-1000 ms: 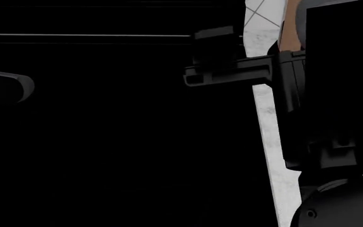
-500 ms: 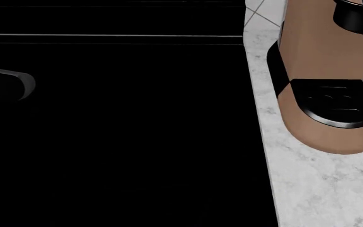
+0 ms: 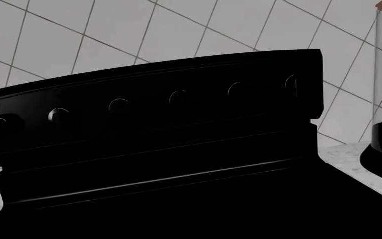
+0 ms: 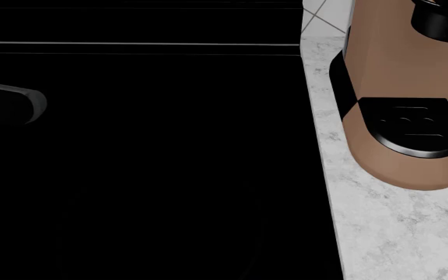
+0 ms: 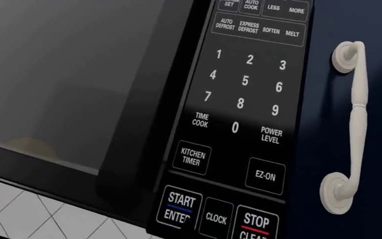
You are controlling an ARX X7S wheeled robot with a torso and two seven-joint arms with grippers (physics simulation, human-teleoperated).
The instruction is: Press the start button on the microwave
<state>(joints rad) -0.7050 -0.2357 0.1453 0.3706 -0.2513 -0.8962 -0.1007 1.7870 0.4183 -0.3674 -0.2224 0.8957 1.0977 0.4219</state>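
The microwave fills the right wrist view, close up: a dark glass door with a black keypad beside it. The START/ENTER button sits at the lower left corner of the keypad, beside CLOCK and STOP/CLEAR. A fingertip of the right gripper shows in that view. Neither gripper shows in the head view or in the left wrist view. The microwave does not show in the head view.
A black stove fills most of the head view; the left wrist view shows its knob panel. A tan-and-black coffee machine stands on the marble counter. A navy cabinet door with a white handle adjoins the keypad.
One second ago my right arm and gripper crossed the head view in front of the coffee machine. They have left that view, and the coffee machine now shows unblocked.
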